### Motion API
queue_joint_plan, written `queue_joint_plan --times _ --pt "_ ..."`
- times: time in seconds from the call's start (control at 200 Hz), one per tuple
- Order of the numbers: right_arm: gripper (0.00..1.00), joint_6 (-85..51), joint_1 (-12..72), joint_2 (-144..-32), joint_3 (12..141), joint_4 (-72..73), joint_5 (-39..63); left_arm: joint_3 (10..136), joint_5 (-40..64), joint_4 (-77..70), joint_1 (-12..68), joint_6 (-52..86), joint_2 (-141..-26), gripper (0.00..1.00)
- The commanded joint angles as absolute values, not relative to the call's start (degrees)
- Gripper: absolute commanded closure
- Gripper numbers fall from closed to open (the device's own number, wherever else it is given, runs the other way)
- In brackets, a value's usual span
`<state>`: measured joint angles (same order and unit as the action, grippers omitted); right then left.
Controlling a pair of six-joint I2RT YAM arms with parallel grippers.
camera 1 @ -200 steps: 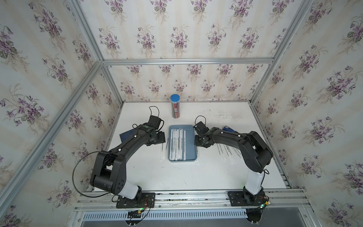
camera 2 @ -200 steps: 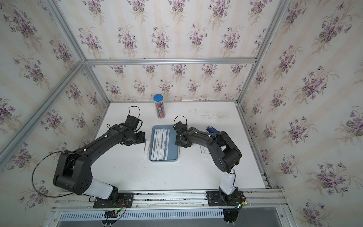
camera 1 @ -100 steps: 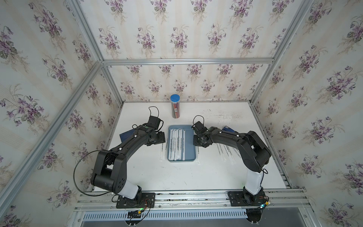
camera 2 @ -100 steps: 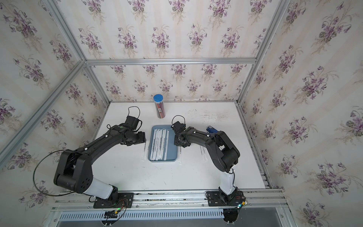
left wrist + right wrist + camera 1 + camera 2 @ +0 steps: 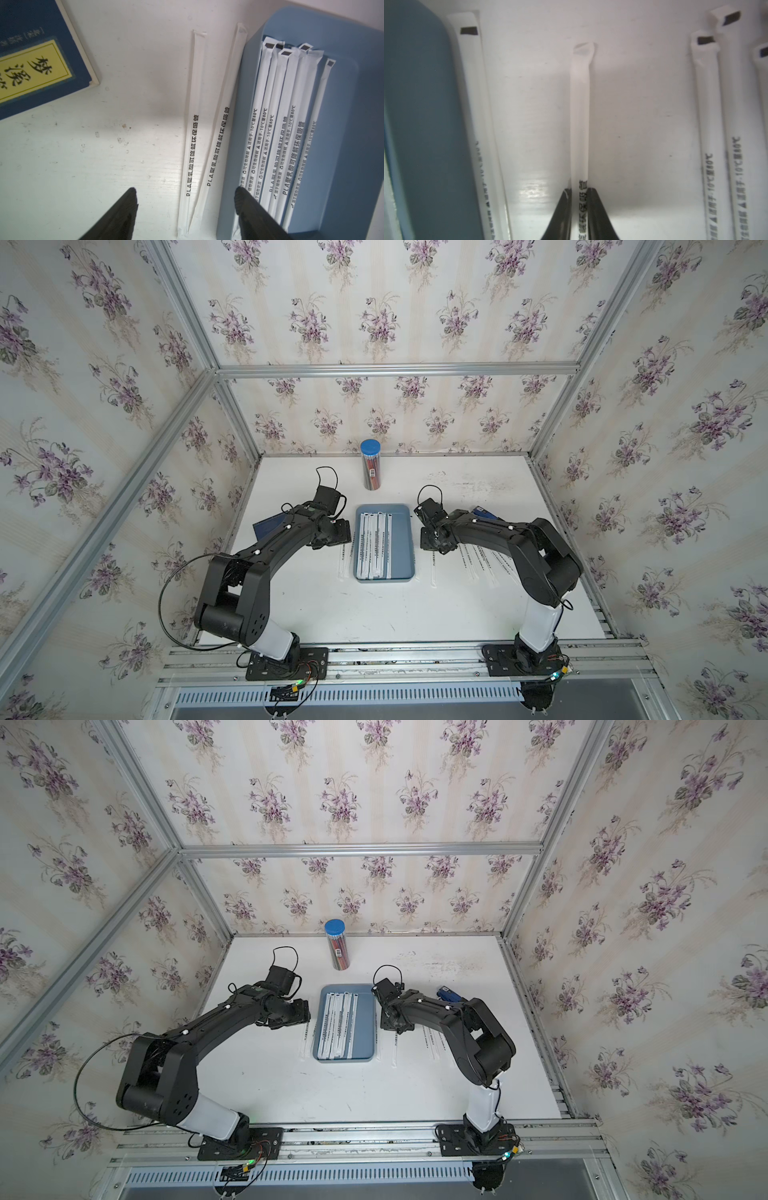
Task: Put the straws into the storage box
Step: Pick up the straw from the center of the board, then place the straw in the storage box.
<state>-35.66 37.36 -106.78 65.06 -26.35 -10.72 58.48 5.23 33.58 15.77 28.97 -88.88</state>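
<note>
The blue-grey storage box [image 5: 401, 543] [image 5: 366, 1023] lies mid-table with several white straws [image 5: 372, 545] [image 5: 280, 124] lined up in it. My left gripper [image 5: 185, 191] [image 5: 338, 533] is open at the box's left side. Two loose straws [image 5: 193, 145] lie on the table between its fingers, and one finger [image 5: 249, 205] hangs over the box's edge. My right gripper [image 5: 579, 189] [image 5: 432, 539] is shut on a single straw [image 5: 580, 114] lying on the table right of the box [image 5: 425, 124]. One more straw [image 5: 475, 93] lies against the box's wall there.
Several loose straws [image 5: 478, 560] [image 5: 708, 124] lie under the right arm. A clear blue-capped tube of red pencils [image 5: 370, 466] stands at the back. A dark blue book [image 5: 268, 526] [image 5: 31, 62] lies left of the left arm. A small blue object [image 5: 482, 512] sits behind the right arm.
My right gripper's jaws have closed onto the straw between them. The left arm and its open jaws have stayed where they were.
</note>
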Motion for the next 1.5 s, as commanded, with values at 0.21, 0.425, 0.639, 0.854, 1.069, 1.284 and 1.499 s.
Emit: queue_joint_plan --times 0.21,0.425,0.639,0.854,1.069,1.284,1.499 --pt "0.88 -34.3 37.3 -105.9 65.6 -27.6 -10.8 57.8 5.2 33.2 15.8 28.7 -88.2 0.26" --pt "0.88 -34.4 37.3 -103.2 68.0 -30.4 -10.7 57.7 5.1 32.8 15.7 28.6 -88.1 0.26" --pt "0.88 -35.4 40.3 -100.7 74.8 -36.3 -11.0 57.3 6.0 31.3 15.6 28.4 -88.4 0.26" --pt "0.88 -40.7 46.6 -109.0 88.1 -37.1 -10.2 54.7 8.9 27.8 15.7 30.0 -87.6 0.26" --pt "0.88 -46.7 48.4 -116.9 91.8 -33.6 -12.2 53.9 10.3 26.8 15.7 29.1 -87.6 0.26" --pt "0.88 -46.0 48.4 -121.8 91.6 -34.5 -12.4 54.0 11.8 25.6 15.7 28.4 -89.0 0.26" --pt "0.88 -44.8 48.4 -124.4 91.3 -34.6 -12.3 53.9 14.8 23.6 15.7 29.2 -90.6 0.26"
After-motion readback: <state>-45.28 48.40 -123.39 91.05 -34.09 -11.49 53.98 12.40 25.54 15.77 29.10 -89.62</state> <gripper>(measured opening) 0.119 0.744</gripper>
